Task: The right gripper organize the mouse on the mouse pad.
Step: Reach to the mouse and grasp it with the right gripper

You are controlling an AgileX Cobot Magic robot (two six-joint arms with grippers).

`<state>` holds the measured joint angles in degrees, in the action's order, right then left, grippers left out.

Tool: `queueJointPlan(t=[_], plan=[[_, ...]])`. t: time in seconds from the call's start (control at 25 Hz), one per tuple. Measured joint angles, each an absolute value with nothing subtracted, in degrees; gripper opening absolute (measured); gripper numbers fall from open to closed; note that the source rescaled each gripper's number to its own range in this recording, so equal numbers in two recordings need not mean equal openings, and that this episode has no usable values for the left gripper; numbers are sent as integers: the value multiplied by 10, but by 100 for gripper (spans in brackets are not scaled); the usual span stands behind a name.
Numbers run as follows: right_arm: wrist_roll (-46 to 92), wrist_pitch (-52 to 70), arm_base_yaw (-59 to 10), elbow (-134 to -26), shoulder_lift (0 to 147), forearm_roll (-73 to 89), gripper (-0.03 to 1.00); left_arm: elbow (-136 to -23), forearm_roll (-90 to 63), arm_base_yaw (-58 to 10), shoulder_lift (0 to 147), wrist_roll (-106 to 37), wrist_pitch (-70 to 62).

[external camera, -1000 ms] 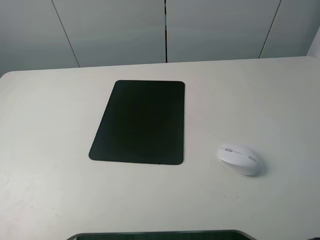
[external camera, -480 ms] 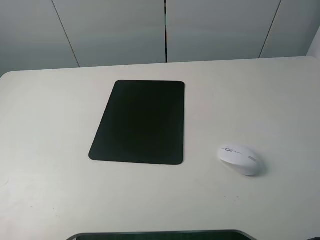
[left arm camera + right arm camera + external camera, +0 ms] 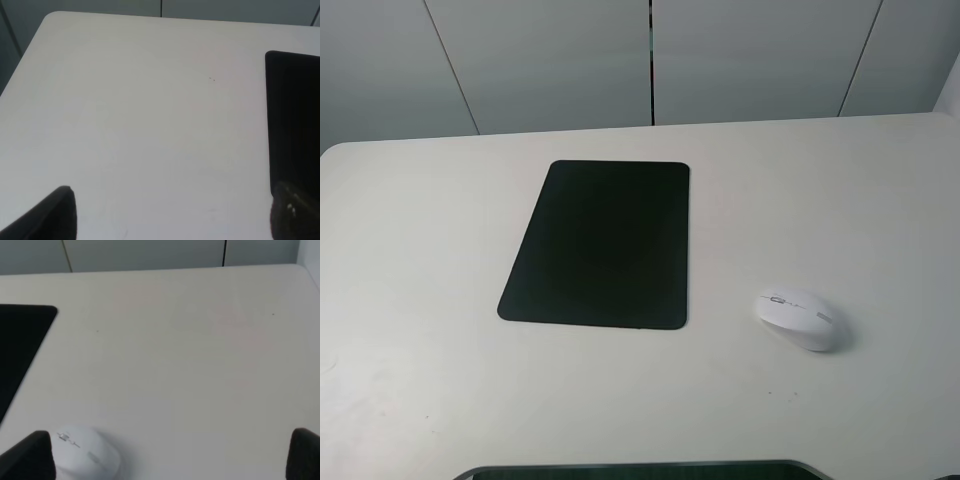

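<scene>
The white mouse (image 3: 801, 318) lies on the table right of the black mouse pad (image 3: 601, 243), apart from it. No arm shows in the exterior high view. In the right wrist view my right gripper (image 3: 165, 456) is open and empty, with only its two fingertips (image 3: 28, 456) showing, spread wide. The mouse (image 3: 87, 452) lies beside one fingertip, and a corner of the pad (image 3: 20, 335) shows beyond it. In the left wrist view my left gripper (image 3: 172, 215) is open and empty over bare table, with the pad's edge (image 3: 292, 115) near one fingertip (image 3: 296, 210).
The white table (image 3: 420, 250) runs to a rounded far edge in front of grey wall panels (image 3: 650, 60). A dark strip (image 3: 640, 470) lies along the table's near edge.
</scene>
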<state>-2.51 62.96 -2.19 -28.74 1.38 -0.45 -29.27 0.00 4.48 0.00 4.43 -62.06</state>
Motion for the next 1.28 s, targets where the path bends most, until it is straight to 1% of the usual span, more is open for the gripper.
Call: queueJointPlan(t=[0.16,0.36,0.68,1.0,1.12,1.28], plan=[[-5,630,-22,-288,100,0,100,-293,0,45,0,44,-621],[61,625,-22,-291,236,42,100,-293,0,45,0,44,-621],[126,592,-26,-333,428,68,100,-293,0,45,0,44,-621],[157,578,-122,-394,588,68,100,-293,0,45,0,44,-621],[169,571,-139,-409,644,68,100,-293,0,45,0,44,-621],[174,563,-141,-417,715,68,100,-293,0,45,0,43,-619]])
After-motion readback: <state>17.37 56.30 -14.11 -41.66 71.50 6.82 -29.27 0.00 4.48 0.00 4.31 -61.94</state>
